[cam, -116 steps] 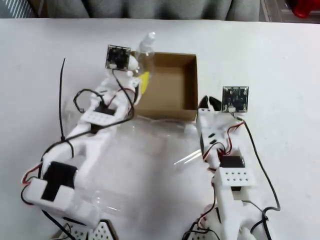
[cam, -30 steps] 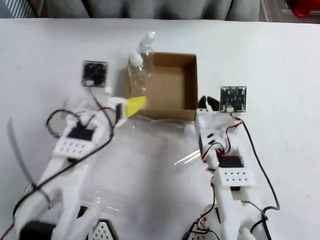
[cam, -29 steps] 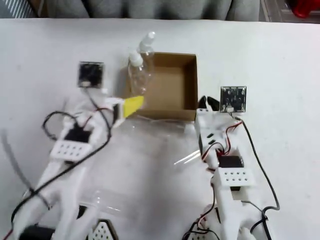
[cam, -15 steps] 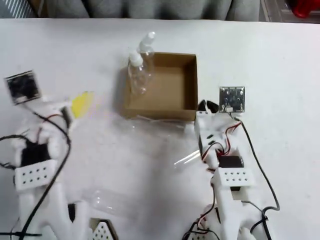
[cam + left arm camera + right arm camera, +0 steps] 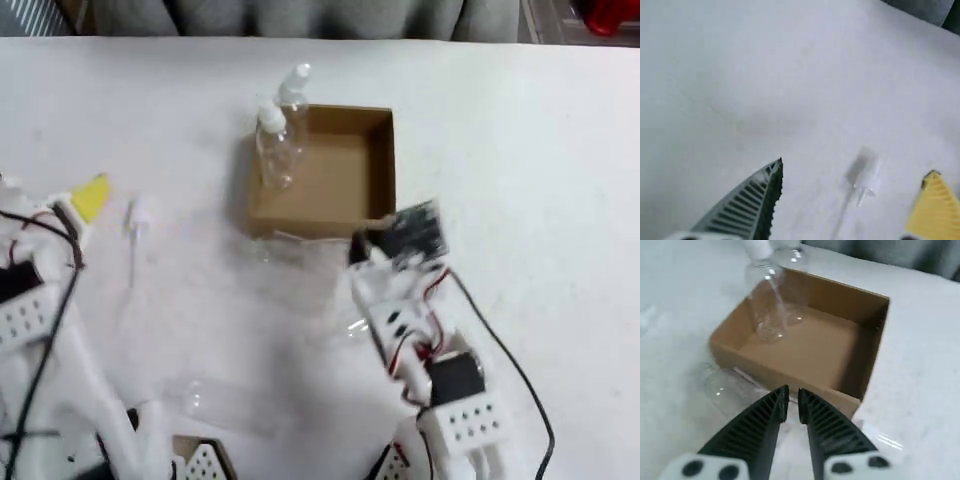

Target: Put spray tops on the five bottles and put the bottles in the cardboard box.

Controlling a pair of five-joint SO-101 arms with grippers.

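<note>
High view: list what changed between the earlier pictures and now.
The left claw let go of a second bottle in the box, then swung away left, now open over a spray top on the table. The right claw shifted left along the box's front. The box and the first bottle stayed put.

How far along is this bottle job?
Done: two capped bottles stand in the cardboard box. In hand: nothing; the left gripper is open over a loose spray top, the right gripper shut near a clear bottle lying by the box. Left: by the task's count, three bottles to cap and box.
</note>
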